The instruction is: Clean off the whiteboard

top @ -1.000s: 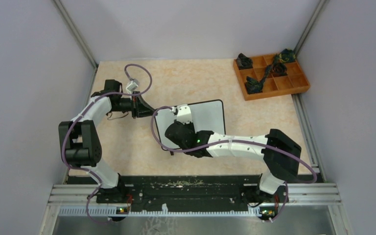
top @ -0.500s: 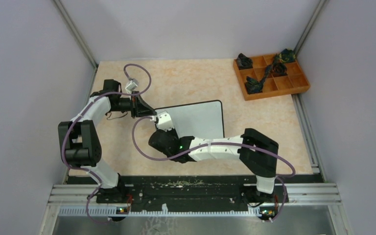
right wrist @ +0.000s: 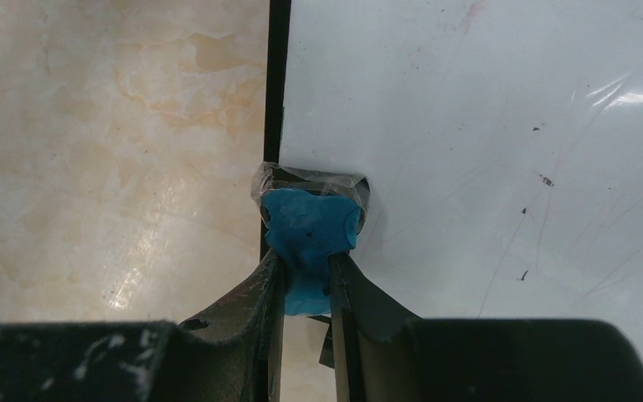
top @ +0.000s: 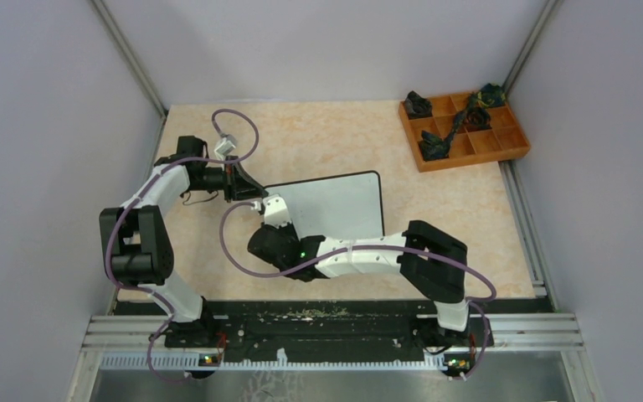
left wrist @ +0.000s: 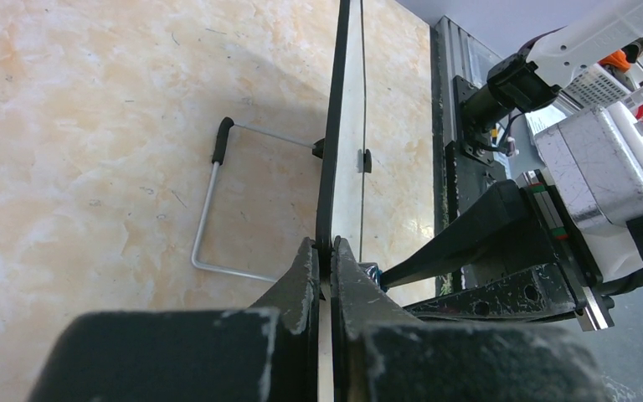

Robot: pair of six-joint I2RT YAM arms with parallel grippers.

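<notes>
Whiteboard (top: 343, 201) mid-table: black frame, white face w/ faint specks only, propped on wire stand (left wrist: 205, 213). L gripper (left wrist: 325, 249) clamps its frame edge. R gripper (right wrist: 306, 270) pinches blue eraser pad (right wrist: 310, 224) vs. board near frame. Beige marbled table (top: 326, 134), grey walls (top: 50, 100).

I've swept my right claw (right wrist: 306, 280) leftward across the whiteboard (top: 343, 205): mid-board a second ago, at its left edge now, with the blue eraser (right wrist: 310, 226) straddling the frame. The right elbow (top: 435, 255) has followed leftward.
</notes>
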